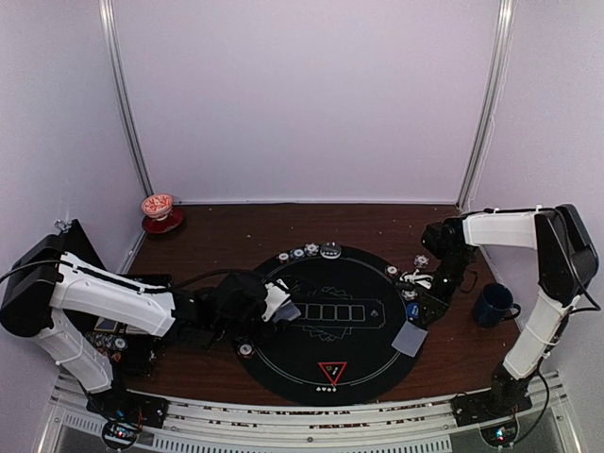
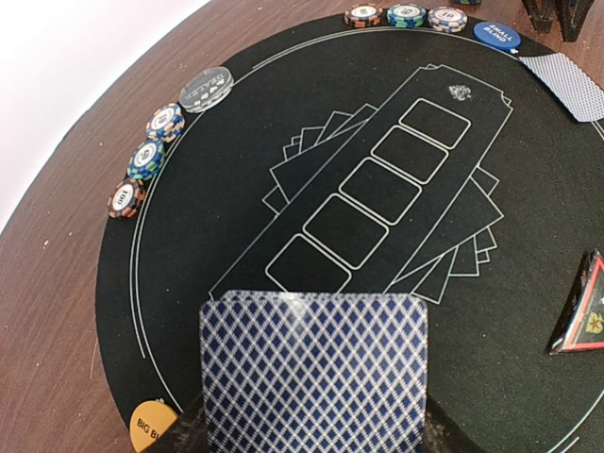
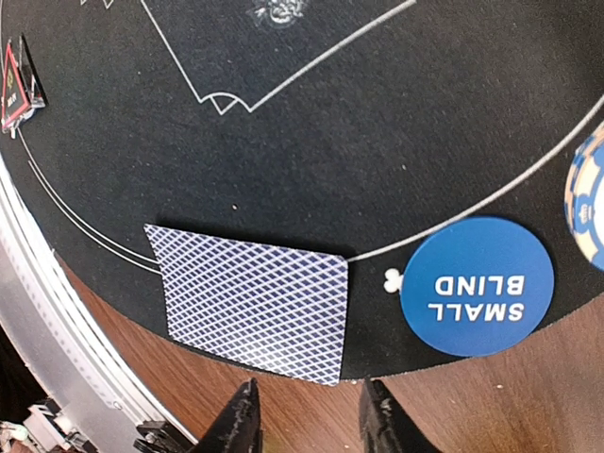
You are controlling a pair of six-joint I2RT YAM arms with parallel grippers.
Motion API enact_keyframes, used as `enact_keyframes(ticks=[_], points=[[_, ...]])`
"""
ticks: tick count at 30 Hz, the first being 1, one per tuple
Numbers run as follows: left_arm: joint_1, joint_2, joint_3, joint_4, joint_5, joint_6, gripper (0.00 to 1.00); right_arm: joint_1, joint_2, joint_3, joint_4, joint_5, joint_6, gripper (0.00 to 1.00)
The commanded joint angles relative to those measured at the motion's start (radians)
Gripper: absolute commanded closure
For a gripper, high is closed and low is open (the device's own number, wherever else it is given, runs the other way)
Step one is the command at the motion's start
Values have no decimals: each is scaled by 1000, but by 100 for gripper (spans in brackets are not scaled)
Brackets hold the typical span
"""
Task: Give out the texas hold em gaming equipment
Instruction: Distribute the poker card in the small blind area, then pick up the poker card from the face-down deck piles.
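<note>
My left gripper [image 2: 311, 436] is shut on a small stack of blue-patterned playing cards [image 2: 313, 373], held over the left side of the round black poker mat [image 1: 368, 349]. My right gripper [image 3: 311, 415] is open over the wood just off the mat's right edge, with nothing between its fingers. One card [image 3: 253, 299] lies face down in front of it, beside the blue small-blind button [image 3: 477, 285]. Striped chips [image 2: 146, 159] and a clear round button [image 2: 207, 88] line the far rim. More chips [image 2: 406, 14] lie at the right rim. An orange big-blind button [image 2: 153, 427] lies at the left rim and a red triangle marker [image 1: 332, 371] near the front.
A dark blue mug [image 1: 493, 304] stands on the wood to the right of my right gripper. A red-and-white cup [image 1: 158, 208] on its saucer sits at the far left corner. A metal rail [image 1: 311, 420] runs along the near edge.
</note>
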Motion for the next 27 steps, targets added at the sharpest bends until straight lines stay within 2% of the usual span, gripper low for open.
enact_keyframes(ticks=[1,6,10,19,27], points=[[-4,-5,20,54,4,14,49,35,-53,29,28,31,28,60],[-6,-7,23,52,6,22,49,156,-163,64,121,62,110,41],[-9,-17,19,58,7,29,49,246,-232,109,264,-8,240,27],[-28,-76,-1,78,18,58,50,268,-217,136,685,-238,587,23],[-48,-134,-19,92,26,77,49,347,-54,238,697,-338,631,24]])
